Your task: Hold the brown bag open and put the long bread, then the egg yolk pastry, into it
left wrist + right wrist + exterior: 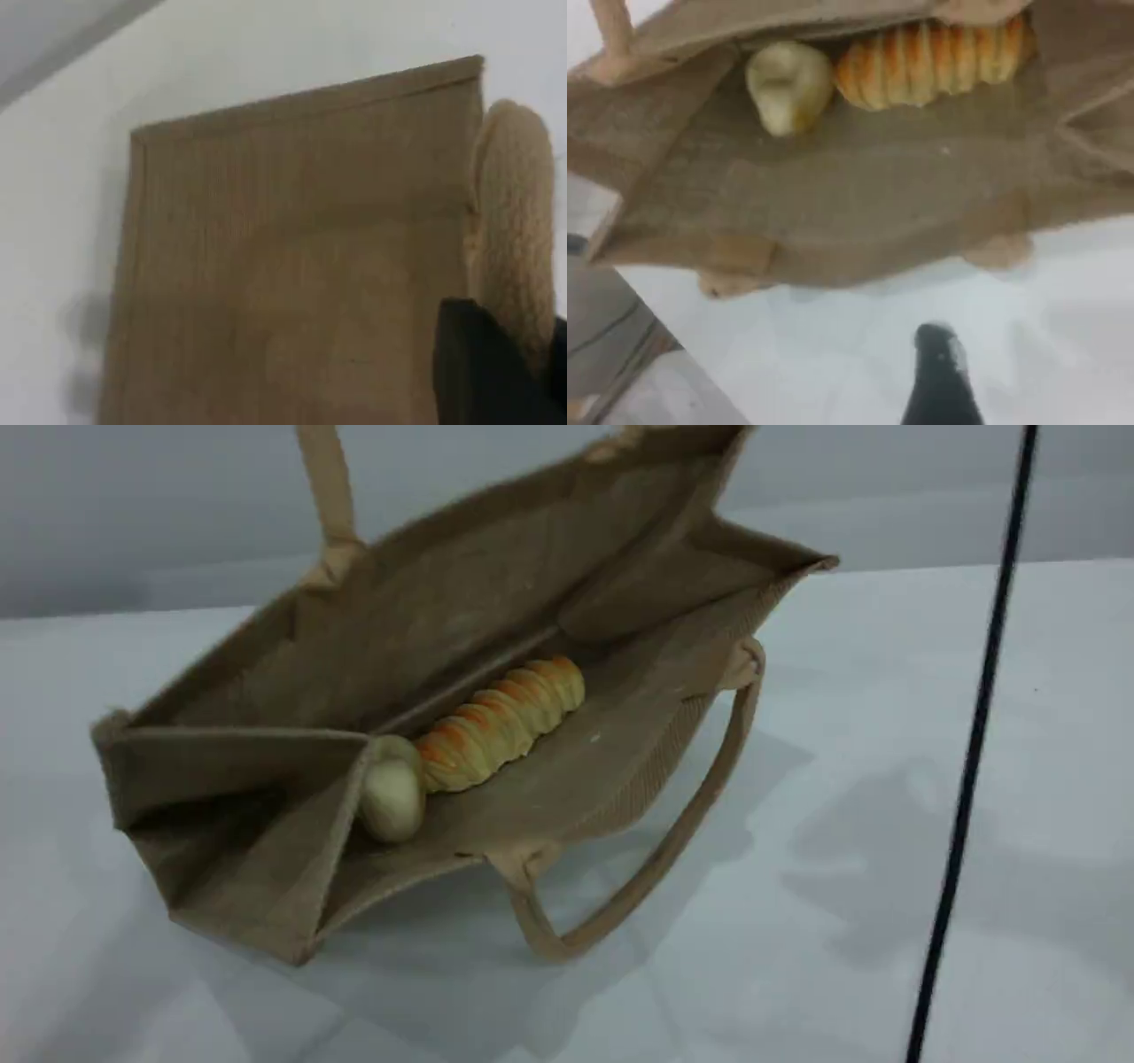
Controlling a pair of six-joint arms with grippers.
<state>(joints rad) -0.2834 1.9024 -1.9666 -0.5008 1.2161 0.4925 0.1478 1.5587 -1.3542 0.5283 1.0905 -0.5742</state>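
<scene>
The brown bag (496,584) stands open on the white table, its mouth tilted toward the scene camera. Inside, on the lower wall, lies the long bread (500,722), with the egg yolk pastry (392,793) touching its left end. One handle (328,487) runs straight up out of view; the other (656,859) droops outside the bag. In the left wrist view my left gripper (523,354) is shut on the beige handle (514,221) beside the bag's outer wall (301,266). My right gripper (939,381) is open and empty above the table, apart from the bag (859,195), the bread (930,53) and the pastry (788,84).
A thin black cable (974,735) crosses the right side of the scene view from top to bottom. The table's edge and grey floor (620,354) show at the lower left of the right wrist view.
</scene>
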